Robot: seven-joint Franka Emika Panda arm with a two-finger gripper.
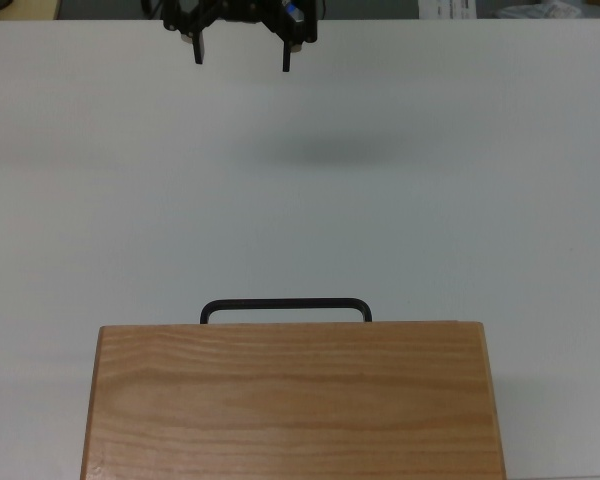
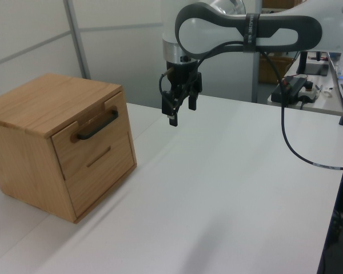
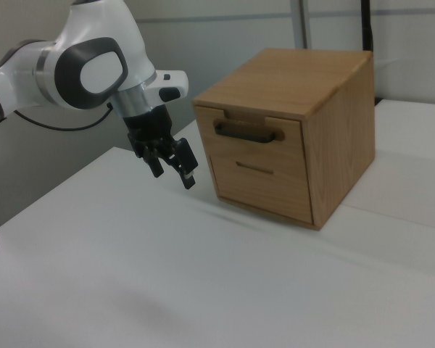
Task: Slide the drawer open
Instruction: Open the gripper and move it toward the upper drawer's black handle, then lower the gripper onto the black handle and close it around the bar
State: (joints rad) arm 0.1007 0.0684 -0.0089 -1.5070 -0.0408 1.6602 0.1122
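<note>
Wooden drawer (image 2: 91, 140) closed, mid-left in left view; end effector (image 2: 180, 109) released, hovering above white tabletop (image 2: 228, 188), upper centre.

The arm (image 2: 257, 25) had glossy white shells with broad dark grey bands curving around its joints. A grey oval cap (image 3: 94, 72) marked one joint in the right view. A thin black cable (image 2: 288, 114) looped down from the forearm in the left view. The end effector (image 2: 180, 108) was black and angular, below a silvery wrist ring, with two slim black fingers (image 1: 286, 58) set apart.
</note>
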